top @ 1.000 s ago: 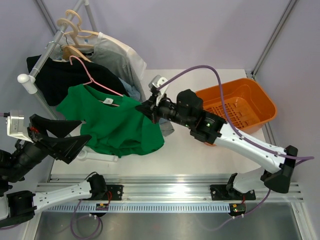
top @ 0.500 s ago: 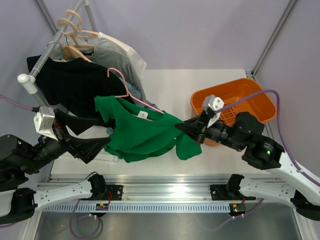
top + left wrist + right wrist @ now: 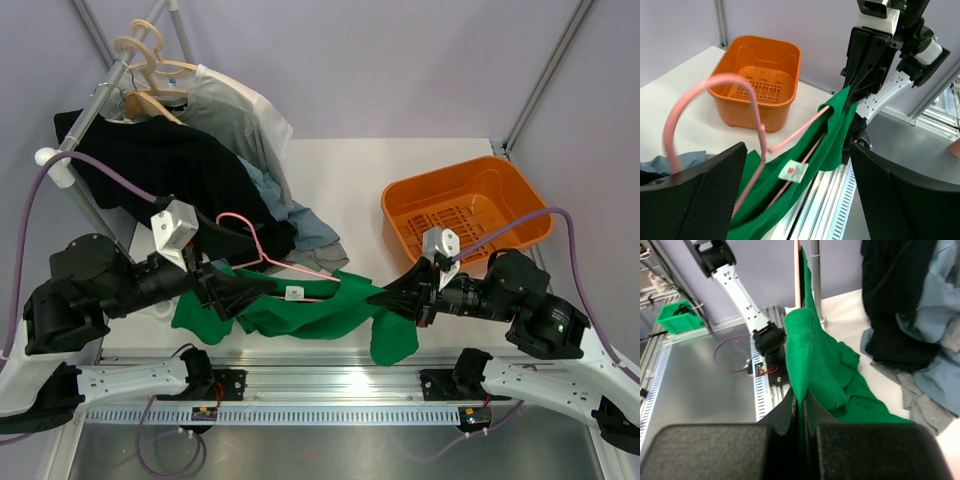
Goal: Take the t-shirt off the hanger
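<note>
in the last half second i have dragged the t-shirt (image 3: 310, 318) and the hanger (image 3: 258, 240) down off the hanging clothes. from above, they now lie left of the orange basket (image 3: 520, 180), stretched between my arms. my right gripper (image 3: 378, 297) pinches the shirt end nearest the basket and my left gripper (image 3: 240, 290) sits at the end farthest from it. my left wrist shows those jaws spread wide, gripping nothing, with the pink hook between them and the basket beyond. my right wrist shows fingers clamped on a green fold. the wire is still inside the shirt, so i judge the stripping barely begun.
</note>
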